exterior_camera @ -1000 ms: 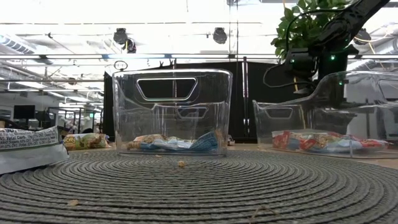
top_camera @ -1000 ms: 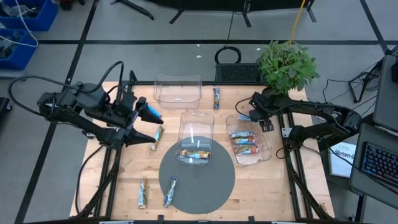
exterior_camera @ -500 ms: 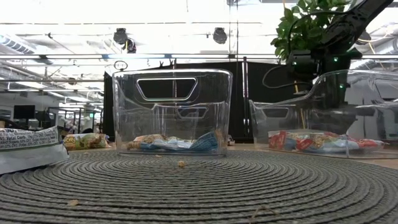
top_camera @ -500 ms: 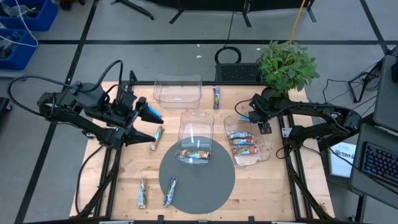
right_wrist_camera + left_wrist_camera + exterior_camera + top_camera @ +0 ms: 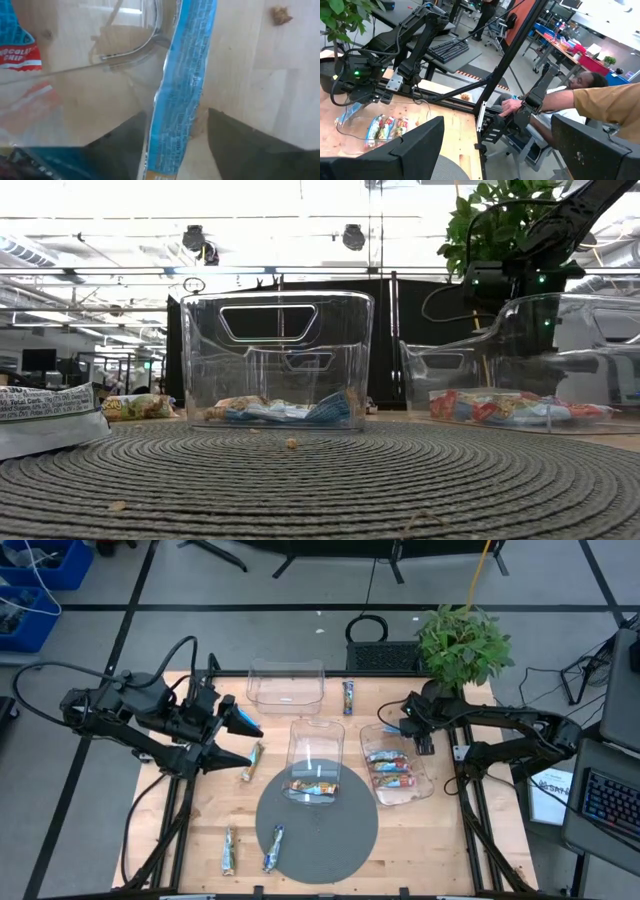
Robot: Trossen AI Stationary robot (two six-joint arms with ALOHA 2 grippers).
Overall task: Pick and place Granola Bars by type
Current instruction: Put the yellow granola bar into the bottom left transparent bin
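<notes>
Bars sit in two clear bins: blue-marked ones in the middle bin [image 5: 315, 762] at the mat's [image 5: 318, 830] 12 o'clock edge, red-marked ones in the right bin [image 5: 399, 764]. Loose bars lie around: one blue bar [image 5: 348, 697] at 12 o'clock of the table, a tan one [image 5: 251, 760] at 9 o'clock of the middle bin, two [image 5: 229, 851] [image 5: 273, 847] at the mat's 8 o'clock. A light-blue bar [image 5: 180, 85] lies between the right gripper's [image 5: 424, 737] closing fingers [image 5: 240, 135] at the right bin's 12 o'clock rim. The left gripper [image 5: 243, 721] hovers at 9 o'clock, fingers spread apart. An empty bin [image 5: 286, 686] sits at 11 o'clock
</notes>
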